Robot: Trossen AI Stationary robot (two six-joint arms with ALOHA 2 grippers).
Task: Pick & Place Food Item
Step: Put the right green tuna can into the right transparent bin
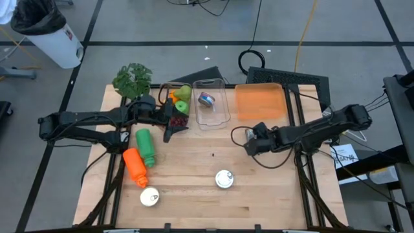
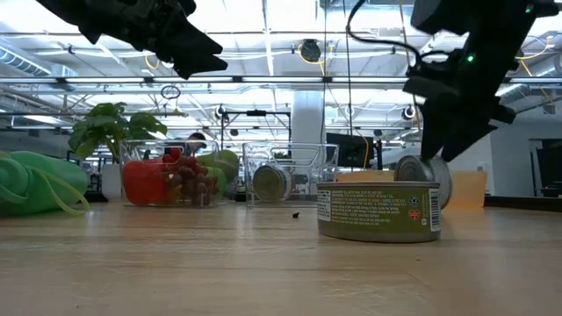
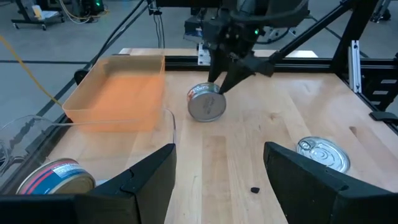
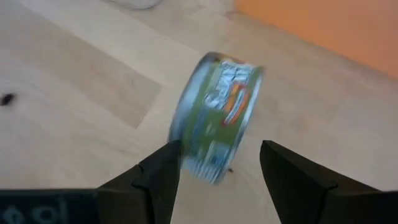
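the right claw (image 4: 214, 163) hangs low near the middle right of the table, its two dark blunt fingers apart. a small round tin (image 4: 214, 118) stands on its edge just ahead of them, silver rim and green paper label. it lies between the fingertips' line but i can't tell whether either finger touches it; nothing shows it clamped. in the left wrist view the same tin (image 3: 207, 102) sits under that claw, beside the orange tray (image 3: 118, 93), a shallow frosted plastic tub.

the left claw (image 1: 169, 129) hovers over the rear left, fingers apart and holding nothing, next to a clear box of fruit (image 1: 176, 103) with a green apple and dark grapes inside. a second clear box (image 1: 212, 103) holds another flat tin (image 1: 206, 99).

nearer the front, a tin (image 1: 224, 179) sits flat with its shiny pull-tab lid up, and another (image 1: 149, 197) rests by an orange bottle (image 1: 135, 166) and a green bottle (image 1: 145, 146), both lying down. a leafy plant (image 1: 132, 79) stands at the back corner.

the table (image 1: 194, 200) is pale butcher-block wood with fine grain. beyond it are grey floor with dark tape lines, loose cables, a white bin (image 1: 55, 40), and bright strip lights overhead.
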